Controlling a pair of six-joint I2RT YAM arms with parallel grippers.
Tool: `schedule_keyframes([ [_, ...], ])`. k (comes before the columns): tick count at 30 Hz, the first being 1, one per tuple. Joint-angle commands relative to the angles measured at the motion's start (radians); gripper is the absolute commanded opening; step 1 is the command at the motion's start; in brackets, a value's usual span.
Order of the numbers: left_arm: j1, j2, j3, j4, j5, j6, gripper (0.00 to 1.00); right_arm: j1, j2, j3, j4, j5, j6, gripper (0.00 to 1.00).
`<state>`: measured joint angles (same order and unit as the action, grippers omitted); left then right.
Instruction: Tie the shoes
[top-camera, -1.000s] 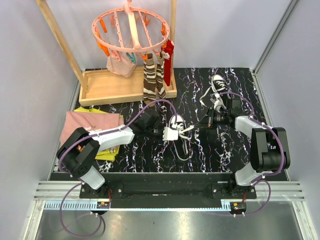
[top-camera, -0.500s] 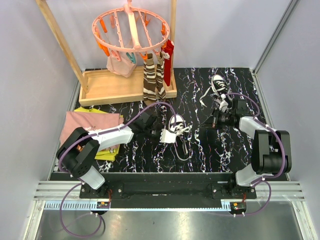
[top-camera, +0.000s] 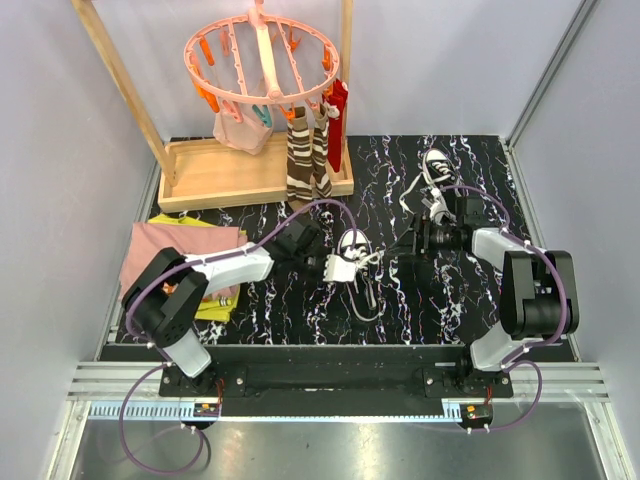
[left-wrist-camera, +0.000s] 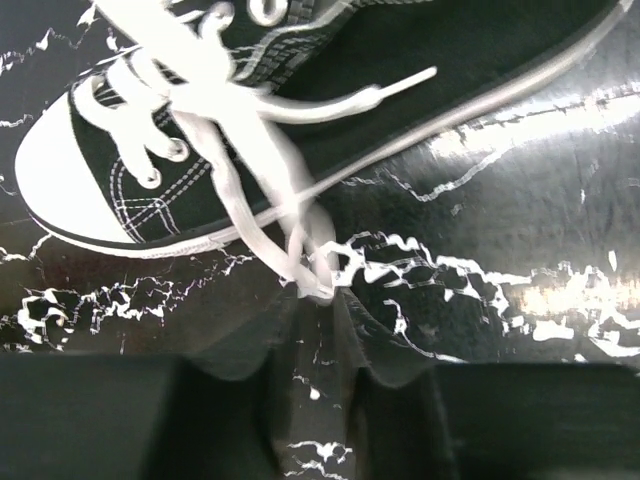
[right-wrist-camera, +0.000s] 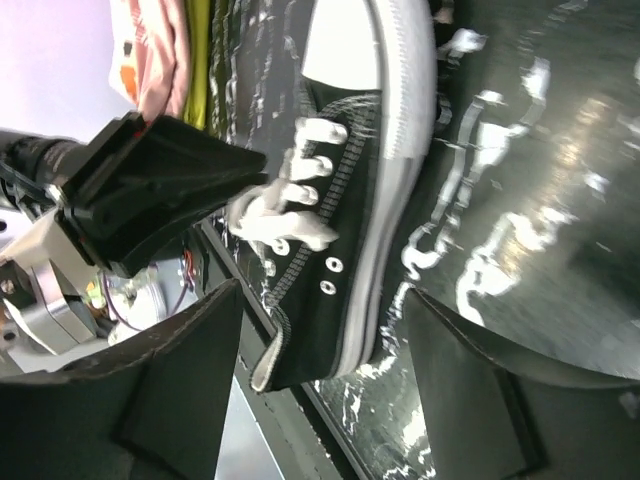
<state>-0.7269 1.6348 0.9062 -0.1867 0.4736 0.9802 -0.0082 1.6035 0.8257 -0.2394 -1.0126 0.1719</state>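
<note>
- With the left hand (left-wrist-camera: 318, 325) parted only narrowly and a lace end (left-wrist-camera: 312, 280) lying right at its fingertips, with no visible pinch on it, treat that lace as loose.
- With the right hand (right-wrist-camera: 322, 290) spread wide and grasping nothing, just to the right of the shoe, use it for the opposite lace.
- Work on the near shoe (top-camera: 352, 247), which lies mid-counter (top-camera: 470, 310) between both hands.
- Leave the second shoe (top-camera: 436, 165), well apart at the far right, for afterwards.
- Judge the stage as somewhere between first crossing and bow: laces (left-wrist-camera: 250, 150) bunched over the eyelets, no finished bow visible.
- Check that the crossing sits snug on the tongue before forming loops.
- Grip each lace close to the crossing, not at the tip, so enough slack remains for a loop.
- Pull both sides outward evenly and low. Expect a small, light shoe to slide or tip on the glossy counter under a one-sided tug.
- Mind the laces lying across the front of the shoe. Keep them from snagging under either hand.
</note>
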Motion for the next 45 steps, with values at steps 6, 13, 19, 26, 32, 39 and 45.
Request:
schedule_keyframes([
  [6,0.096,-0.091,0.023,0.168,0.112,-0.357,0.49,0.053,-0.014,0.039,0.000,-0.038,-0.008,0.64],
  [13,0.071,-0.185,-0.013,0.135,0.151,-0.622,0.49,0.074,0.070,0.056,0.073,-0.050,0.078,0.71],
  [19,-0.029,-0.173,-0.038,0.208,0.082,-0.912,0.49,0.085,0.102,0.064,0.140,-0.057,0.161,0.70],
  [26,-0.039,-0.069,-0.040,0.303,0.027,-1.149,0.49,0.111,0.122,0.027,0.288,-0.050,0.313,0.66],
  [32,-0.037,0.017,0.003,0.343,-0.046,-1.198,0.49,0.113,0.122,0.012,0.327,-0.041,0.359,0.66],
  [39,-0.031,0.074,0.040,0.406,-0.006,-1.236,0.50,0.113,0.125,0.000,0.342,-0.047,0.376,0.66],
  [45,-0.031,0.094,0.043,0.435,0.022,-1.259,0.48,0.113,0.111,-0.022,0.342,-0.066,0.380,0.68],
])
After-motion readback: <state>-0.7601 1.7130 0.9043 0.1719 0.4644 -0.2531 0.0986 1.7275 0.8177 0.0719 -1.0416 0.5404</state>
